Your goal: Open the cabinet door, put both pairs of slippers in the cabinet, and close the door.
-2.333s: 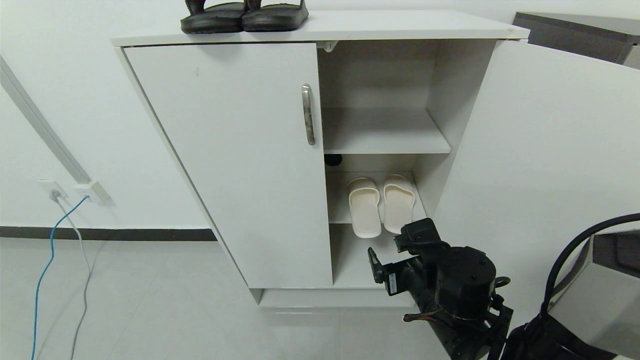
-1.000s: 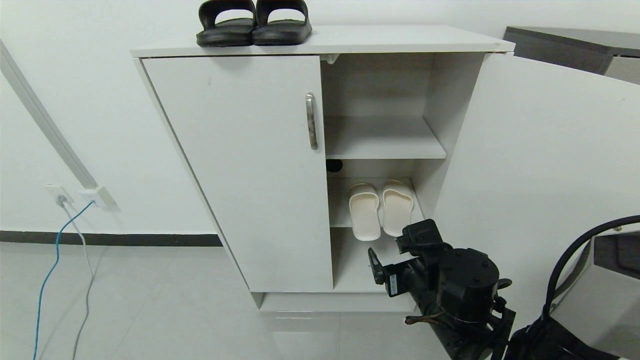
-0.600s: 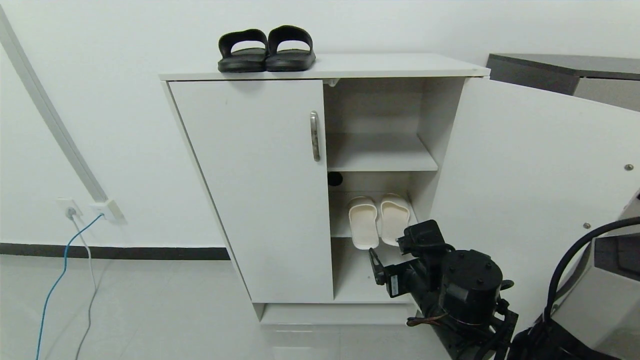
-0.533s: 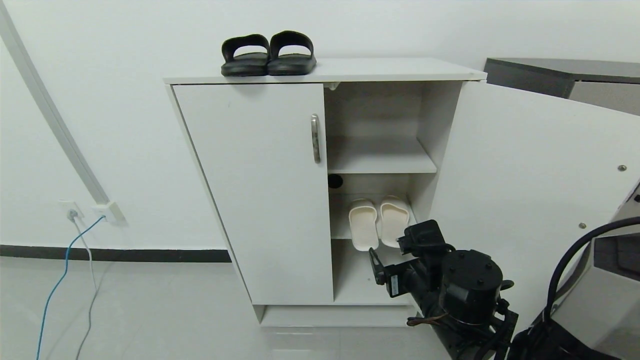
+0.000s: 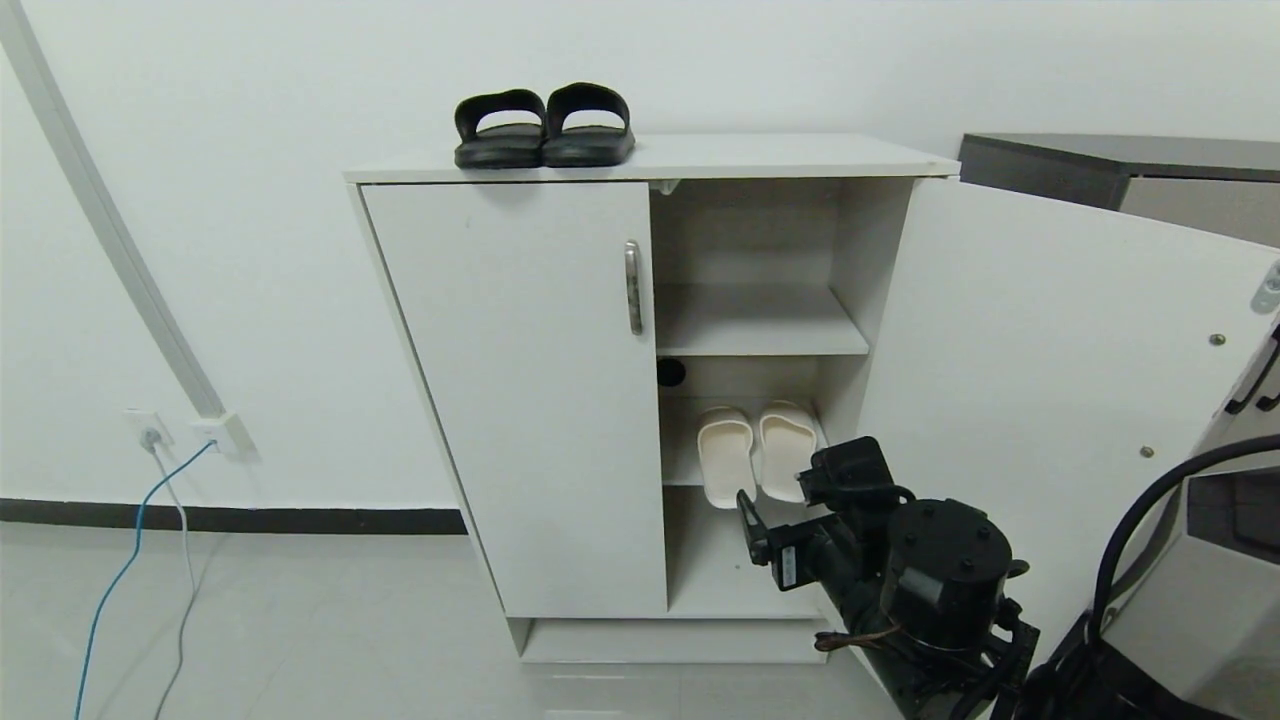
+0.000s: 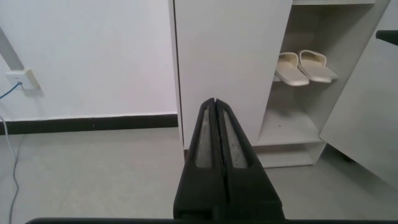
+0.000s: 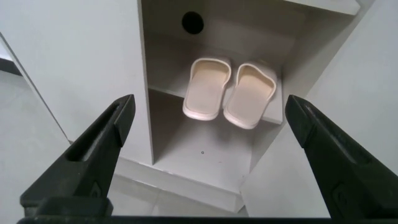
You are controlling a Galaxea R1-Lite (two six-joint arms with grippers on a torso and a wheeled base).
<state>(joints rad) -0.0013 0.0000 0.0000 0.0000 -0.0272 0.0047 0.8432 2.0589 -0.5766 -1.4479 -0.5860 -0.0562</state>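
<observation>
Right jaws apart facing cream slippers inside cabinet, left jaws together; black slippers on top, right door open.

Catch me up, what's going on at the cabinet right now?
The cabinet has its right door swung open and its left door closed. The cream slippers sit side by side on the lower shelf inside. The black slippers are on top of the cabinet, not yet put away. The right gripper hangs in front of the open side, fingers open and empty. The left gripper is shut on nothing, back from the cabinet.
</observation>
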